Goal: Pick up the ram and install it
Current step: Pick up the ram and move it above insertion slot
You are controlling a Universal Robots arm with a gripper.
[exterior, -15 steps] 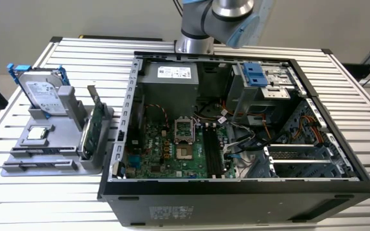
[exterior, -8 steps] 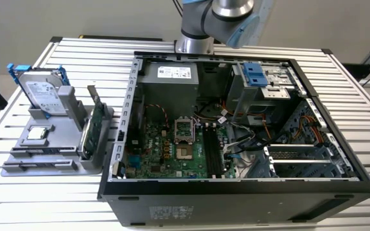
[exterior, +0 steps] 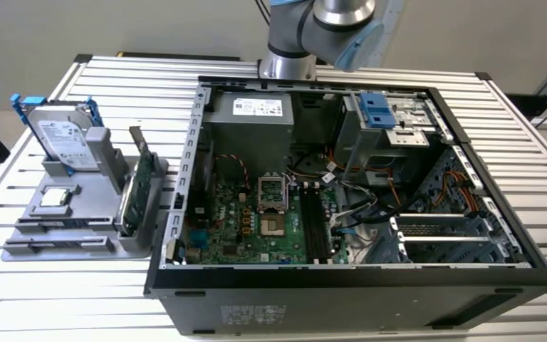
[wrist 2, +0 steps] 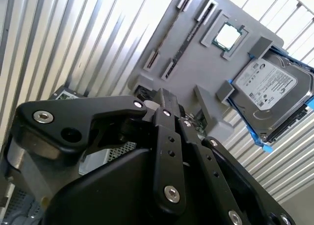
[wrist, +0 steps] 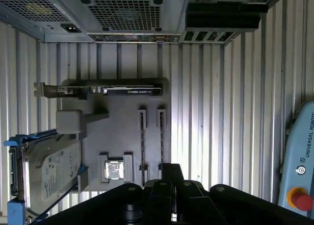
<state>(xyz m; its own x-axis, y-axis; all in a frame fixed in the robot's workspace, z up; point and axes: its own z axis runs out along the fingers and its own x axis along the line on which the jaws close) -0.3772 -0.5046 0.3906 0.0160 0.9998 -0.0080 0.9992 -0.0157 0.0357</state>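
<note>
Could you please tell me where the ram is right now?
The ram sits in a slot of the gray holder at the exterior view's left, next to the processor chip.

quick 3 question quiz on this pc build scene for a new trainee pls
1. True or false: the hard drive stands on edge in the grey holder.
2. In the exterior view, on which side of the computer case is the holder?
3. The ram sits: A in the holder, B inside the case, C on top of the hard drive.

Key: 1 true; 2 the exterior view's left; 3 A.
</note>
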